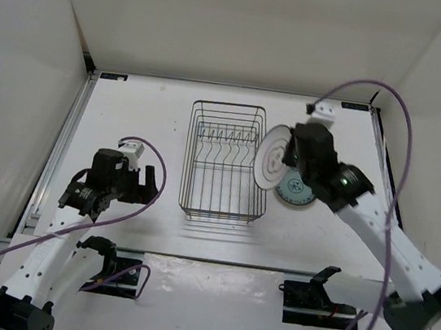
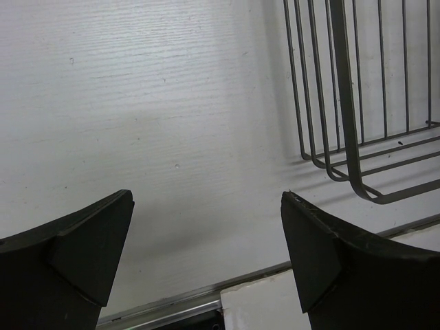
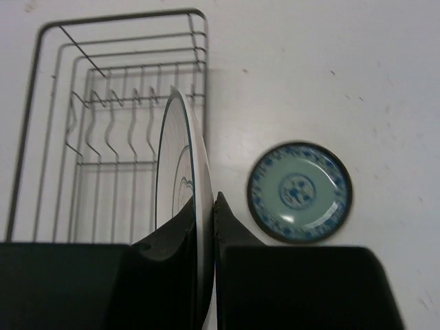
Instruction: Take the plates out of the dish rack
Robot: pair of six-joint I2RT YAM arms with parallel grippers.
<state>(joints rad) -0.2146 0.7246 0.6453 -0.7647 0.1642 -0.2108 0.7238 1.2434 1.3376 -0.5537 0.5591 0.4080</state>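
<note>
The left pincer (image 2: 206, 254) hangs over the white table (image 2: 137, 103), its jaws spread wide with nothing between them. A corner of the wire dish rack (image 2: 346, 103) lies ahead of it, to its right. The right pincer (image 3: 206, 206) is clamped on the rim of the white line-patterned plate (image 3: 180, 165), which stands on edge between its fingers, by the rack's right rim. Just to the right of that pincer the teal-blue patterned plate (image 3: 300, 192) lies flat on the table. The rack stretches away to the pincer's left and beyond it, with its row of upright prongs past the held plate.
</note>
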